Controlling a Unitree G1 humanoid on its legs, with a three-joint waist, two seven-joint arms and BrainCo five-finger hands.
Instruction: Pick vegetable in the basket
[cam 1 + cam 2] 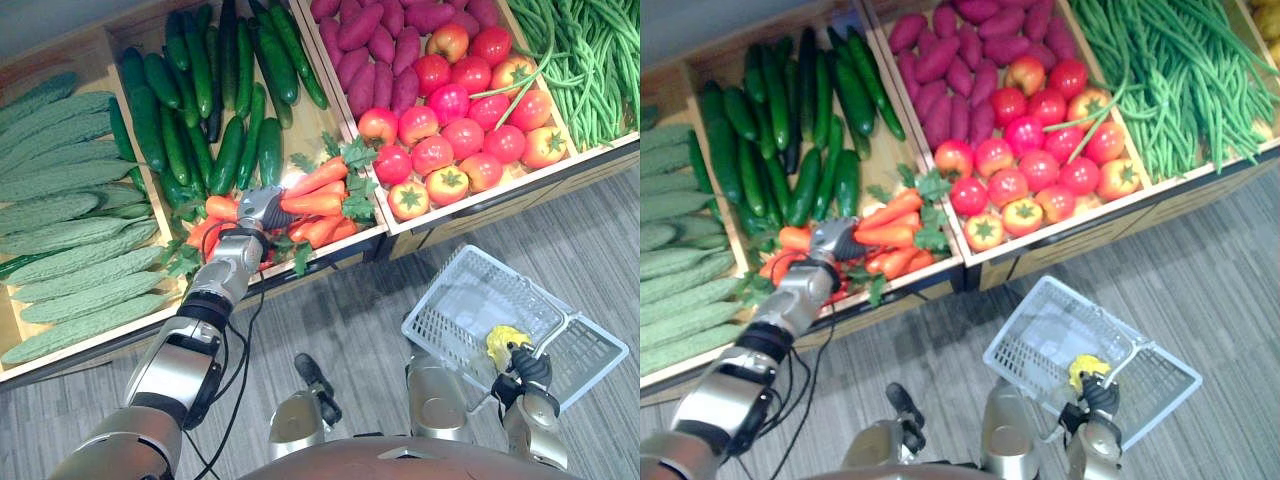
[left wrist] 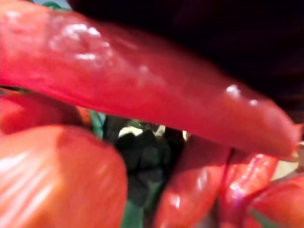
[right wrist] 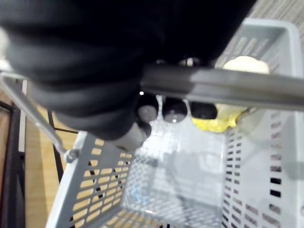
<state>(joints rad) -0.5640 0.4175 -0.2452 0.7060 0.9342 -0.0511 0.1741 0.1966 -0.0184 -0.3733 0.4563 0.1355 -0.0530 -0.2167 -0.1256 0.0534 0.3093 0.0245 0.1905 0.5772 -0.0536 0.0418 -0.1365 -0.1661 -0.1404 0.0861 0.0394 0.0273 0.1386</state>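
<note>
1 white basket (image 1: 437, 325) hangs from the curled right hand (image 1: 527, 365); left hand (image 1: 258, 208) among carrots (image 1: 318, 178), grip unclear.

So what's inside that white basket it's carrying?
One yellow item lies in the basket, near the handle. The right hand, curled round that handle, covers part of it, so I cannot name it or see beneath.

carrots (image 1: 315, 205): glossy, smooth, look like plastic
tomatoes (image 1: 450, 135): shiny, smooth skin
pale gourds (image 1: 70, 290): matt, rough with bumps
basket (image 1: 437, 330): white plastic, matt, slotted walls
basket handle (image 3: 228, 89): grey metal, smooth
crate (image 1: 305, 135): bare light wood
floor (image 1: 340, 320): grey, matt, wood-grain pattern
</note>
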